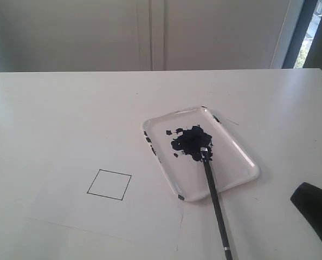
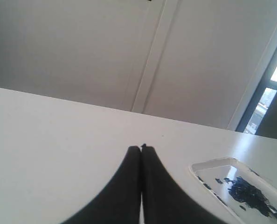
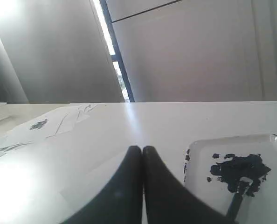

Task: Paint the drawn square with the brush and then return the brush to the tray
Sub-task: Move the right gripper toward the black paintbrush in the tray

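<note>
The long thin black-handled paintbrush lies nearest the exterior camera. Its handle end runs off the lower edge of that view.

Left section: a flat white paper sheet lies on the white worktop. It carries the small thin black-outlined square, which is blank. No paint shows inside the outline.

Left gripper: jaws clenched tip to tip, grasping nothing, high over bare worktop. This gripper does not show in the exterior view.

Centre-right section: the glossy white rounded-corner rectangular tray stands just beside the sheet's right edge. A dark blue paint blotch covers its middle. The paintbrush bristles and silver ferrule rest in the blotch. The handle crosses the near rim and extends over the worktop.

Right gripper: jaws clenched together, empty. In the exterior view it appears as a dark form at the right edge, to the right of the handle and apart from it.

Step in hand: judged as pickup of the paintbrush; painting is not yet begun.

Next move, as judged: release the right jaws, travel left to the handle section outside the tray, and align the jaws across the handle before closing. The handle is thin and propped on the rim, so an off-centre closure could roll it.
</note>
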Robot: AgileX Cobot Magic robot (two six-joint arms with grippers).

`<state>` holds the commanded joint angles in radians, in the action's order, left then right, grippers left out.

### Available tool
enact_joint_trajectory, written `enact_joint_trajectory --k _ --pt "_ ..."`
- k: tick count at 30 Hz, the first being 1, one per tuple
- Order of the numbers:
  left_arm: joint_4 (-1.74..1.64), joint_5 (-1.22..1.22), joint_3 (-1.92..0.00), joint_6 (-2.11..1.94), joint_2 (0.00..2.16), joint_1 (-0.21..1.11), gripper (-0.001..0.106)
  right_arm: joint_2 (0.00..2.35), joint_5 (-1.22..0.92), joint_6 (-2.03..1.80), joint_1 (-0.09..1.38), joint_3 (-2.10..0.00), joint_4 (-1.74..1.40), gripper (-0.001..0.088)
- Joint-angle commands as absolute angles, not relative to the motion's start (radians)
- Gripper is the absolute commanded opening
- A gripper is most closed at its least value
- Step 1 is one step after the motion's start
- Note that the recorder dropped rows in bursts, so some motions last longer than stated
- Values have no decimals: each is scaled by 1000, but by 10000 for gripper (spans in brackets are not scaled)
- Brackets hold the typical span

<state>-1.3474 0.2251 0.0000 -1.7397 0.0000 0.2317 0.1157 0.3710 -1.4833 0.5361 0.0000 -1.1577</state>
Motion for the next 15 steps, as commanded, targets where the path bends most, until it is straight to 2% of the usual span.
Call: enact_joint_trajectory --k 3,9,15 --pt "-1385 188 0 -1805 0 232 0 116 435 -1503 536 0 -1061 0" --pt "-1559 162 0 -1968 8 232 0 116 418 -1478 536 0 -1020 0" --pt "-1735 161 0 -2115 126 232 0 116 466 -1476 536 0 -1022 0"
